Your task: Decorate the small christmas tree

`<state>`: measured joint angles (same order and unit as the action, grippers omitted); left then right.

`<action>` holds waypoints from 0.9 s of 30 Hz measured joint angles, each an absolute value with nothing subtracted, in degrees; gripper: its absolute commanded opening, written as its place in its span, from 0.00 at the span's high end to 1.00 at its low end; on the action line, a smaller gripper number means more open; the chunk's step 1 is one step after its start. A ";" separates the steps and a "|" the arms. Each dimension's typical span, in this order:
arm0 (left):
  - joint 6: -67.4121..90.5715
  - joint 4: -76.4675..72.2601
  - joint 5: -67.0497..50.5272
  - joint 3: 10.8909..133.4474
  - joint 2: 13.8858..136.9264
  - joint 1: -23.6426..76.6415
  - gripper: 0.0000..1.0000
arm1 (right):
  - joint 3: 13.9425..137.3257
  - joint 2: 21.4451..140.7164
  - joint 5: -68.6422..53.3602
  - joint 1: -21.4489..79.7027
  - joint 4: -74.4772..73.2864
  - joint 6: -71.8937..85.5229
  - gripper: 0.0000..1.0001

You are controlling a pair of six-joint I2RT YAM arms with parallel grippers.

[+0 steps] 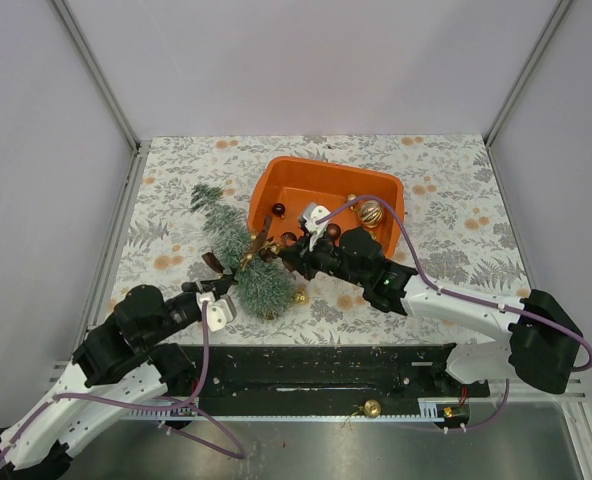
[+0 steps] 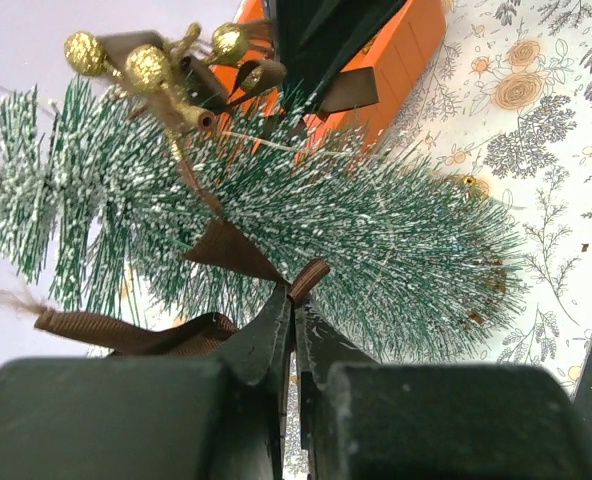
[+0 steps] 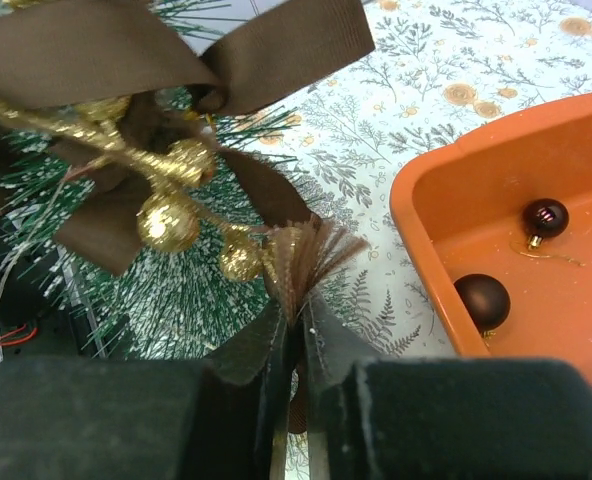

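Fingers of the left pincer (image 2: 294,300) are pressed together on a fold of brown ribbon (image 2: 238,250), right against the frosted needles of the small christmas tree (image 2: 376,230). The right pincer (image 3: 298,315) is closed too, nipping a frayed tail of that ribbon, with a gold berry sprig (image 3: 168,222) just beyond it at 11 o'clock. From above, the tree stands upright on the bench (image 1: 456,230), tip toward 11 o'clock and base toward 5, between the two pincers. The orange tray (image 1: 321,185) sits close at the tree's 2 o'clock, holding dark baubles (image 3: 481,300) and a striped gold ball (image 1: 369,212). A small gold bauble (image 1: 299,296) lies just beside the tree's base, at its 3 o'clock.
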<state>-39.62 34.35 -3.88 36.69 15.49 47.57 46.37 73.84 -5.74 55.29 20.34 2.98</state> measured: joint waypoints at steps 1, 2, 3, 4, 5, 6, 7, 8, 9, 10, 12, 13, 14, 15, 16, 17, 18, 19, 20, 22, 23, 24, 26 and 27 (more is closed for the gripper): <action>-39.64 34.06 -3.88 36.45 15.49 47.57 0.87 | 45.84 74.17 -5.93 55.29 21.21 3.62 0.76; -39.64 33.74 -3.92 36.23 15.49 47.57 0.81 | 45.50 74.35 -6.15 55.29 21.71 4.10 0.75; -39.62 33.54 -4.05 36.18 15.49 47.57 0.80 | 45.12 74.39 -6.63 55.29 22.28 4.64 0.73; -39.72 33.28 -4.12 36.16 15.49 47.57 0.79 | 44.75 74.41 -7.07 55.29 23.03 5.10 0.71; -39.59 33.08 -4.36 36.16 15.49 47.57 0.77 | 44.51 74.43 -7.27 55.29 23.62 5.54 0.66; -39.48 32.91 -4.51 36.16 15.49 47.57 0.74 | 44.25 74.46 -7.55 55.29 24.27 6.00 0.62; -39.38 32.86 -4.67 36.16 15.49 47.57 0.69 | 44.05 74.50 -7.90 55.29 24.69 6.50 0.58; -39.31 32.86 -4.80 36.16 15.49 47.57 0.63 | 43.86 74.56 -8.29 55.29 25.15 6.96 0.54; -39.31 32.86 -4.95 36.16 15.49 47.57 0.60 | 43.68 74.65 -8.69 55.29 25.45 7.18 0.51; -39.27 32.88 -5.15 36.16 15.49 47.57 0.58 | 43.42 74.67 -9.04 55.29 25.89 7.62 0.49; -39.00 32.88 -5.43 36.16 15.49 47.57 0.52 | 42.83 74.67 -9.67 55.29 26.22 8.23 0.44; -38.89 32.93 -5.50 36.16 15.49 47.57 0.49 | 42.61 74.67 -10.02 55.29 26.30 8.43 0.41; -38.85 32.93 -5.52 36.16 15.49 47.57 0.48 | 42.33 74.67 -10.24 55.29 26.30 8.62 0.40; -38.87 32.95 -5.54 36.16 15.49 47.57 0.46 | 42.13 74.67 -10.44 55.29 26.30 8.78 0.39; -38.79 32.99 -5.54 36.16 15.49 47.57 0.45 | 41.91 74.65 -10.66 55.29 26.28 8.91 0.38; -38.74 33.04 -5.52 36.16 15.49 47.55 0.44 | 41.63 74.54 -10.85 55.29 26.24 8.97 0.37; -38.74 33.08 -5.52 36.16 15.46 47.57 0.39 | 41.32 74.22 -11.20 55.29 25.80 9.08 0.36; -38.70 33.15 -5.48 36.16 15.42 47.55 0.37 | 41.10 73.80 -11.44 55.29 25.32 9.10 0.34; -38.63 33.28 -5.39 36.16 15.38 47.57 0.36 | 40.88 73.01 -11.64 55.29 24.14 9.08 0.32; -38.68 33.47 -5.23 36.16 15.07 47.57 0.29 | 40.42 70.28 -11.70 55.29 21.17 9.02 0.27; -38.72 33.67 -5.15 36.21 14.92 47.57 0.24 | 40.32 68.53 -11.73 55.29 19.46 8.84 0.25; -38.70 33.91 -5.02 36.25 14.68 47.57 0.19 | 40.27 66.89 -11.73 55.29 18.17 8.71 0.23; -38.92 34.52 -4.67 36.32 14.11 47.57 0.11 | 40.27 62.39 -11.53 55.29 14.70 8.19 0.21; -38.89 34.96 -4.49 36.40 13.80 47.57 0.07 | 40.29 60.03 -11.42 55.29 13.13 7.84 0.21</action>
<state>-38.89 34.96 -4.49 36.40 13.80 47.57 40.29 60.03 -11.42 55.29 13.13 7.84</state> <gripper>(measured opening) 0.831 0.773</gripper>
